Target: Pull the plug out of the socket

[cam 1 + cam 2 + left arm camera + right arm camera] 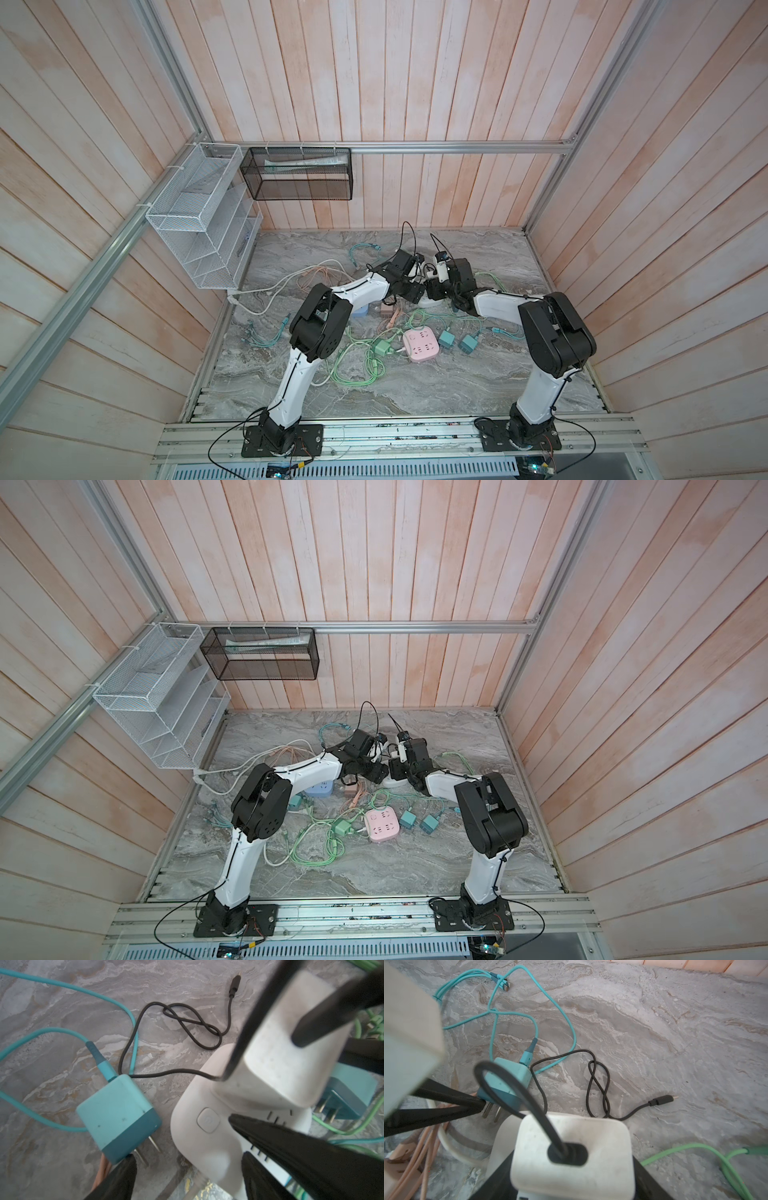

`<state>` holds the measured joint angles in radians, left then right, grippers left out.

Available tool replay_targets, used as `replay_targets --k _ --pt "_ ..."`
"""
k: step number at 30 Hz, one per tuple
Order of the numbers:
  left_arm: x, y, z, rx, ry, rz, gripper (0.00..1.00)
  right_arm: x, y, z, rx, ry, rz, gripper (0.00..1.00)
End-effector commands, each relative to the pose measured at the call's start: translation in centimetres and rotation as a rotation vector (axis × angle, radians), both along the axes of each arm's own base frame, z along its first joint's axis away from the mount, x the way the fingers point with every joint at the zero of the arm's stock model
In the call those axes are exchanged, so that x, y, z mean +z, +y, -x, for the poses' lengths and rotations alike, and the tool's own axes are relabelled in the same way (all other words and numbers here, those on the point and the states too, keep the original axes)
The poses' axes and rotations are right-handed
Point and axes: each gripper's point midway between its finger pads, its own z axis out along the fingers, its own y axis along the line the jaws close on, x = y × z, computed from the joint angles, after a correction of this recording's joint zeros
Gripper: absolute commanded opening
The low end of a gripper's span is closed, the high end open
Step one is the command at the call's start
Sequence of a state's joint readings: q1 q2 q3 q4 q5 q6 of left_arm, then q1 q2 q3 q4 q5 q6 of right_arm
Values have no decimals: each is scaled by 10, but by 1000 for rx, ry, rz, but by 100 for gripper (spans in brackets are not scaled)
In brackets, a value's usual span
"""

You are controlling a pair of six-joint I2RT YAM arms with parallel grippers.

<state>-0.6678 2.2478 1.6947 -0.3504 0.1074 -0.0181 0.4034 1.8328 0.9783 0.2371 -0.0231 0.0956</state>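
Room: pale pink plank walls [415, 83] and an aluminium frame [415, 146]. A white rack [199, 232] hangs on the left wall and a black basket [297, 174] at the back.
Table [457, 382]: grey marbled top, strewn with teal, green and peach cables [60, 1029].
Plug [604, 1167]: white, upright in the white socket [193, 1088], mid-table.
Right gripper [262, 1058]: closing on the plug's sides.
Left gripper [180, 1137]: jaws apart astride the socket, one finger on its top.

The white, rounded-corner charger plug [602, 1140] is standing upright, pushed into the white power strip [187, 1118]. The strip is lying flat on the marble tabletop [415, 395], toward the back middle, its 1 square button [207, 1120] facing up.
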Motion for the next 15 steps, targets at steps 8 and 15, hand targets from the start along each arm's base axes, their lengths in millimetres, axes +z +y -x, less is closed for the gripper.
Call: replay_targets --k 8,15 --pt "-51 27 30 -24 131 -153 81 -1 -2 -3 -6 -1 46 55" --pt "-52 27 30 -22 132 -152 81 -1 0 -3 9 -1 43 40"
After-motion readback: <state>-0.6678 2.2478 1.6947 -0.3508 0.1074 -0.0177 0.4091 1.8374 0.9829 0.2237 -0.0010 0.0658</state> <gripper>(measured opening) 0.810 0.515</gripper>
